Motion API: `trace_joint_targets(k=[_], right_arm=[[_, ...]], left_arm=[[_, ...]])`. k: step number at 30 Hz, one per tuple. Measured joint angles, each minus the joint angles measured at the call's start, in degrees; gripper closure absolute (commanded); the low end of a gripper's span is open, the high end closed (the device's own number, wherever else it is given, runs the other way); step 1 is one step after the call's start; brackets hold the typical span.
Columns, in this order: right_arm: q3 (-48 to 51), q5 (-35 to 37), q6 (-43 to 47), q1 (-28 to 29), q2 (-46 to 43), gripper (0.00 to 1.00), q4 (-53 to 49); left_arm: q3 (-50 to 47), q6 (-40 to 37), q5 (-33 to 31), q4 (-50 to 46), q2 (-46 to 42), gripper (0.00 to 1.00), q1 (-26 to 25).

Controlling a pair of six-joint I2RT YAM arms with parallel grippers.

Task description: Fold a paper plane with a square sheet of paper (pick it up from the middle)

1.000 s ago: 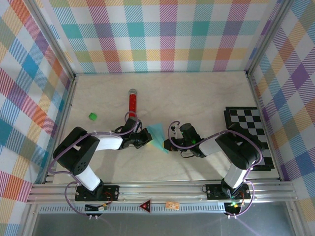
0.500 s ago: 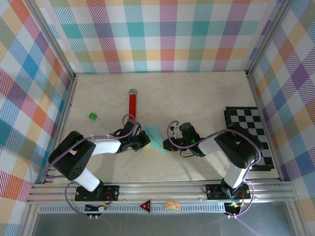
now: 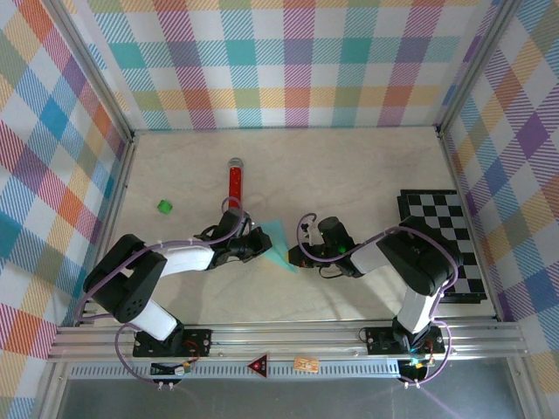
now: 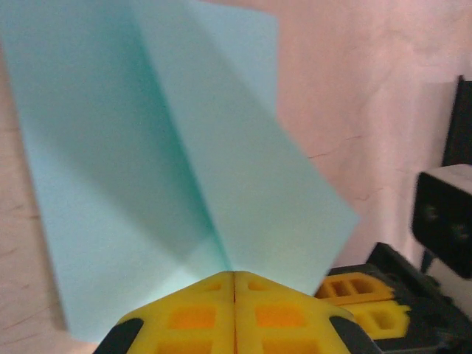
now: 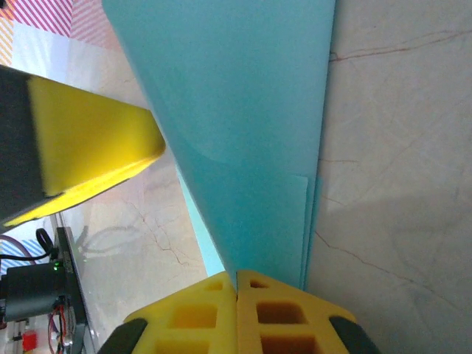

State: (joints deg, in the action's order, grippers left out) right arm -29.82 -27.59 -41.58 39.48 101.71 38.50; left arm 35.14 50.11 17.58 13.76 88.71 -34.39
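At the middle of the pale marble-patterned table (image 3: 367, 170), the light cyan paper plane (image 3: 278, 242), a thin sheet folded into a narrow pointed wedge with lengthwise creases, sat between the two arms. In the top view the left gripper (image 3: 261, 246) met the paper from the left and the right gripper (image 3: 298, 257) met its near tip from the right.

In the left wrist view the left gripper (image 4: 234, 277) had its yellow pads pressed together with nothing between them, their tips at the paper plane (image 4: 169, 147) where a crease ran down toward the seam; the right gripper's yellow fingers (image 4: 363, 293) showed just beside it at the lower right. In the right wrist view the right gripper (image 5: 237, 277) had its pads closed flat on the narrow end of the paper plane (image 5: 243, 103), with a yellow finger (image 5: 92, 147) of the left gripper touching the sheet's left edge. Whether the paper touched the table could not be told.

A red glittery tube (image 3: 234, 182) lay beyond the left gripper, a small green cube (image 3: 163, 206) well to its left, and a black-and-white checkered board (image 3: 437, 214) by the right wall.
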Motion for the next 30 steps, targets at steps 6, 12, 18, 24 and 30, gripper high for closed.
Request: trace_joint_targets(k=[6,12,18,24,30], right_arm=[[1.60,-0.17,-2.10,-0.15,0.92,0.93,4.94],[2.54,-0.59,-3.45,-0.42,1.88,0.93,8.48],[2.78,-0.83,-4.15,-0.52,2.14,0.93,9.44],[2.78,-1.22,-4.31,-0.70,2.36,0.94,9.62],[2.60,-1.73,-4.33,-0.90,2.47,0.94,9.42]], left_arm=[[2.29,-0.46,1.84,1.88,2.01,0.93,0.00],[4.70,-1.53,2.97,2.75,5.95,0.94,-0.02],[4.87,-1.77,2.91,2.91,7.58,0.94,-0.02],[5.03,-1.97,2.75,2.95,8.61,0.94,-0.02],[5.11,-1.97,2.51,3.04,9.27,0.94,-0.02]])
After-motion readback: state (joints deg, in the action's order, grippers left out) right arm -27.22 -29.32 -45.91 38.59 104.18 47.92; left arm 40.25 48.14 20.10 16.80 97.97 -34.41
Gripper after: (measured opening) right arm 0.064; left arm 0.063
